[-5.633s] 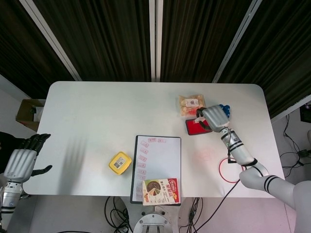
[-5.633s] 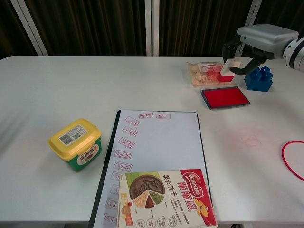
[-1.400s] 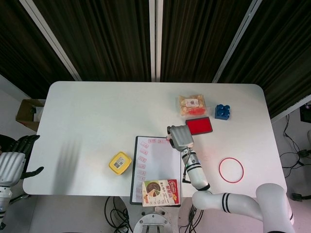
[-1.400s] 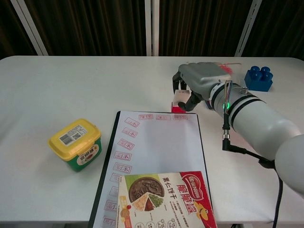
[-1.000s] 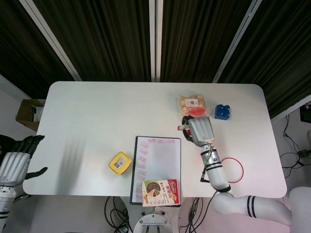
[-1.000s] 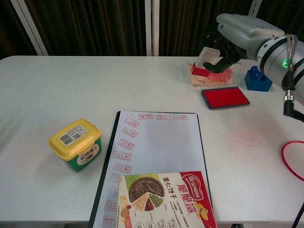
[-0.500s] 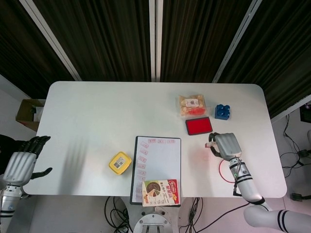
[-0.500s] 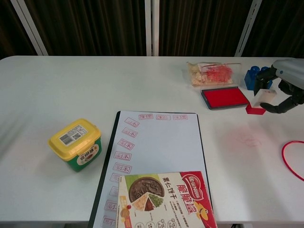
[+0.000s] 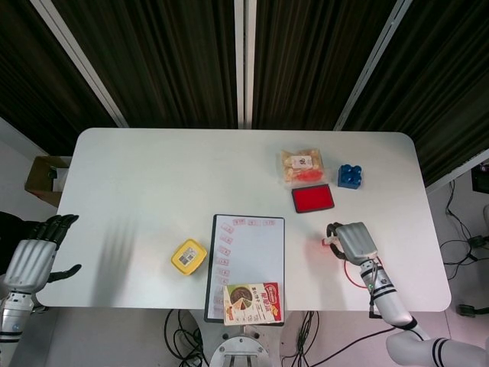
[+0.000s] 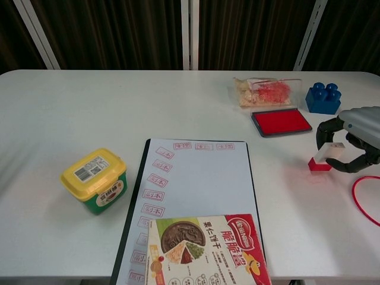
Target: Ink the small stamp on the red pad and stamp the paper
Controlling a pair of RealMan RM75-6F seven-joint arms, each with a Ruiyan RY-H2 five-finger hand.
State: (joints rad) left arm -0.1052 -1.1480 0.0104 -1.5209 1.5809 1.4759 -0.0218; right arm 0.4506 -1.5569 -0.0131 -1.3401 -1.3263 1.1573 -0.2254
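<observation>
The small stamp (image 10: pixel 323 157), a white block with a red base, is gripped by my right hand (image 10: pixel 356 139) low over the bare table, right of the paper (image 10: pixel 196 178) and in front of the red ink pad (image 10: pixel 281 122). From the head view, the stamp (image 9: pixel 326 243) sticks out left of the right hand (image 9: pixel 353 241), below the ink pad (image 9: pixel 312 198). Whether its base touches the table I cannot tell. The paper (image 9: pixel 248 252) carries red prints along its top and left edges. My left hand (image 9: pixel 30 260) hangs off the table's left side, fingers spread, holding nothing.
A blue block (image 10: pixel 323 98) and a snack bag (image 10: pixel 265 92) lie behind the pad. A red ring (image 10: pixel 359 179) lies just in front of the right hand. A yellow-lidded tub (image 10: pixel 95 180) stands left of the paper; a biscuit box covers the paper's near end.
The right hand carried the stamp off the paper's top edge, past the ink pad, and down to the table right of the paper. A third print now shows in the top row.
</observation>
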